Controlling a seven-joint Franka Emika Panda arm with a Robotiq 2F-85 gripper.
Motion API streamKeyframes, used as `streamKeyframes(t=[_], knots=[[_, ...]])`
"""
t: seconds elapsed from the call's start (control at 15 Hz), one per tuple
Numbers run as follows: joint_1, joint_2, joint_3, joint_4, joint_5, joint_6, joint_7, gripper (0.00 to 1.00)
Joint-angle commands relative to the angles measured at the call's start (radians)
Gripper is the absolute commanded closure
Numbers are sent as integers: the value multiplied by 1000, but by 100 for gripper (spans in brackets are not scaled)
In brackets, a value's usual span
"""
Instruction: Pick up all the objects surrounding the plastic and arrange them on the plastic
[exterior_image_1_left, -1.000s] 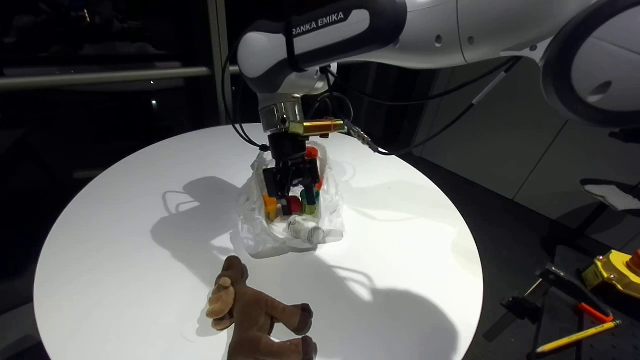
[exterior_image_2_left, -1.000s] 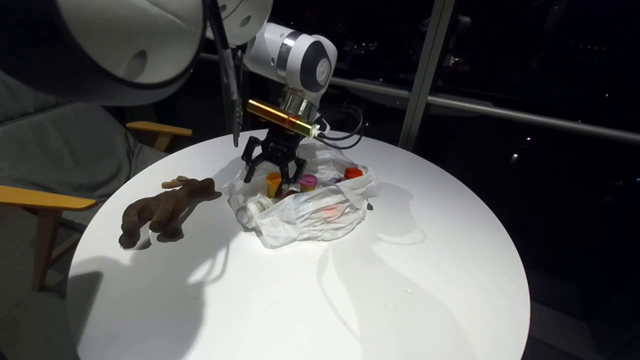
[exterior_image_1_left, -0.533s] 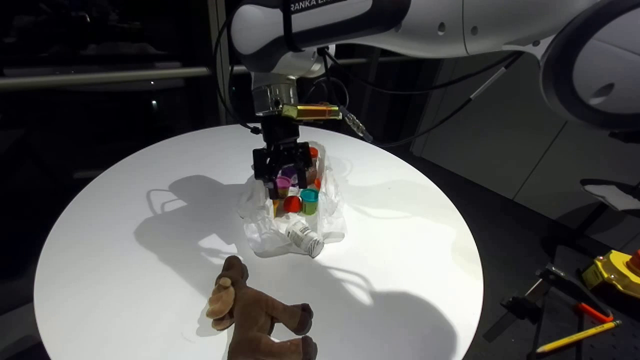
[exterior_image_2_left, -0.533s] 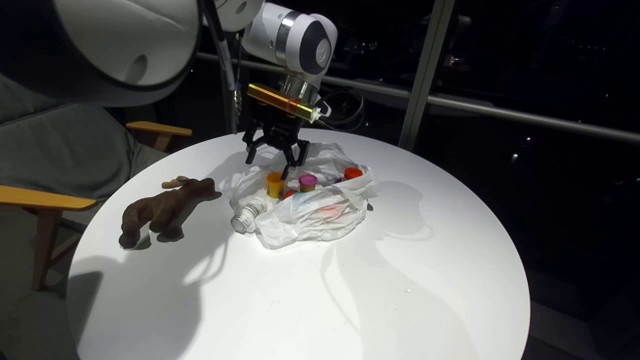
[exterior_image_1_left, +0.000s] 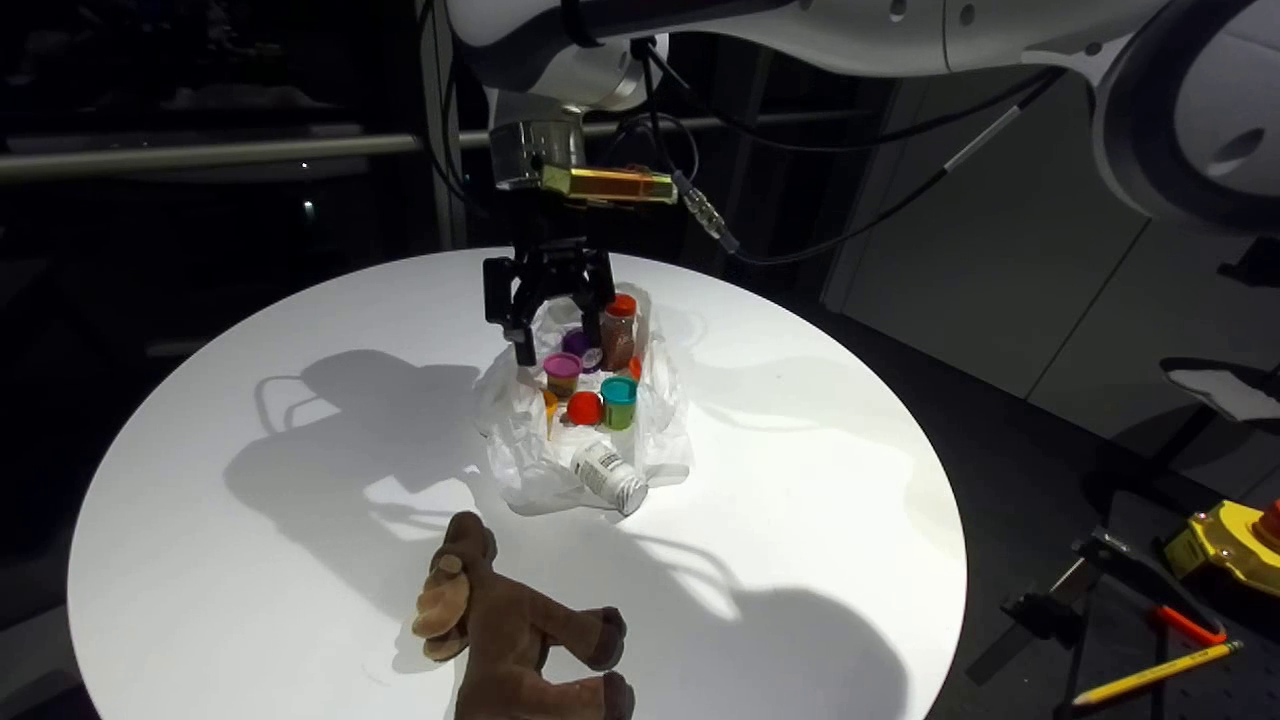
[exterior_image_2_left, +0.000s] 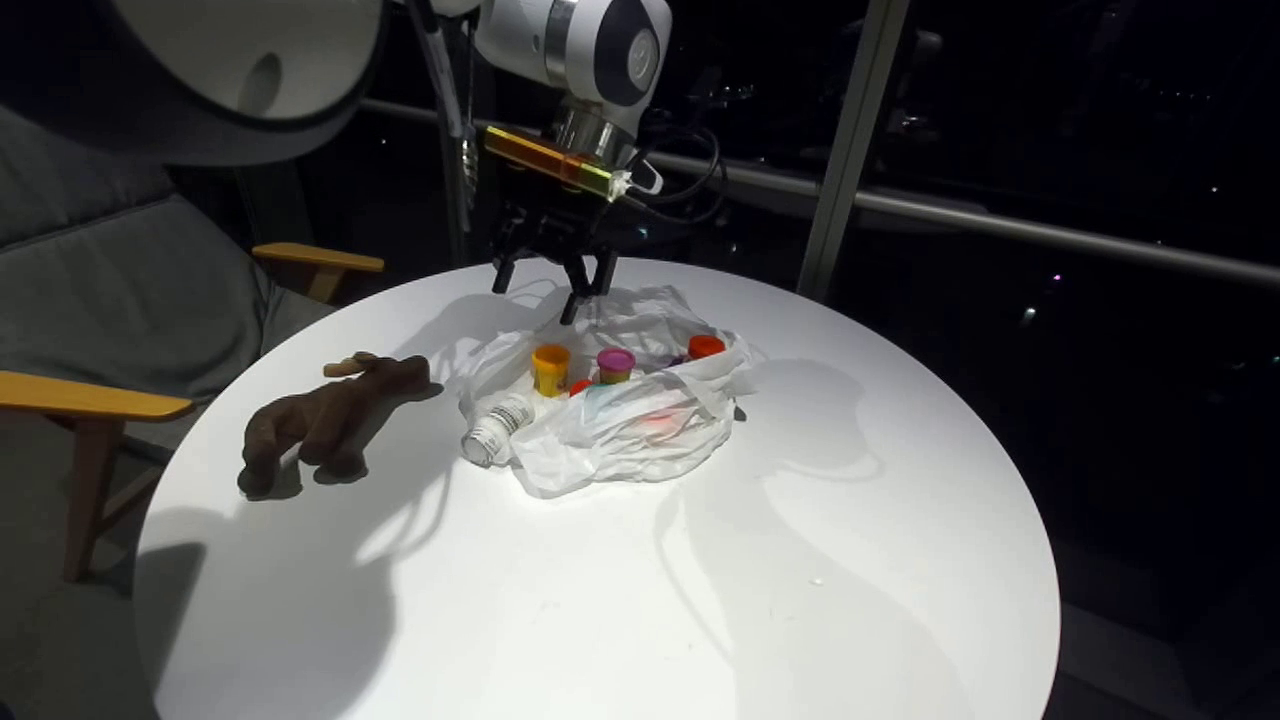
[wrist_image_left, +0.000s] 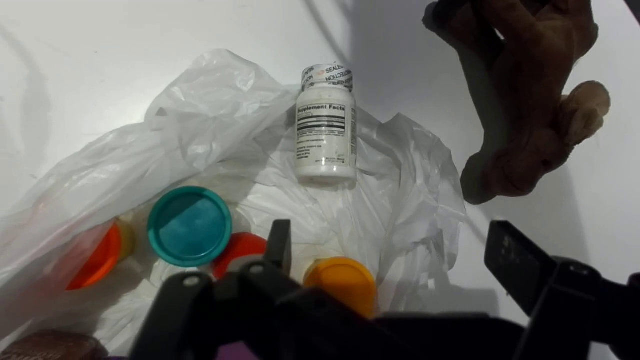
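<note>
The black two-fingered gripper (wrist_image_left: 392, 252) hung raised, its fingers spread and empty, clear of the wrinkled, translucent white plastic sheet (exterior_image_2_left: 590, 455). Lower down, on the sheet, stood a green, teal-lidded plastic cup (exterior_image_1_left: 619, 405) and a pink-lidded plastic cup (exterior_image_1_left: 562, 375). A white cylindrical bottle (wrist_image_left: 326, 135) lay across the sheet's edge. The brown plush animal toy (exterior_image_1_left: 510, 625) lay on the round white table (exterior_image_2_left: 600, 600), well apart from the gripper.
</note>
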Motion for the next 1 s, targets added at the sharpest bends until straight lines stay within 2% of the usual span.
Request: streamKeyframes(t=[0.0, 0.27, 0.67, 0.93], knots=[[26, -14, 2, -26, 6, 44, 54, 0], [64, -21, -17, -101, -11, 151, 110, 0], [120, -134, -92, -322, -97, 449, 170, 0], [145, -254, -139, -491, -146, 508, 211, 0]])
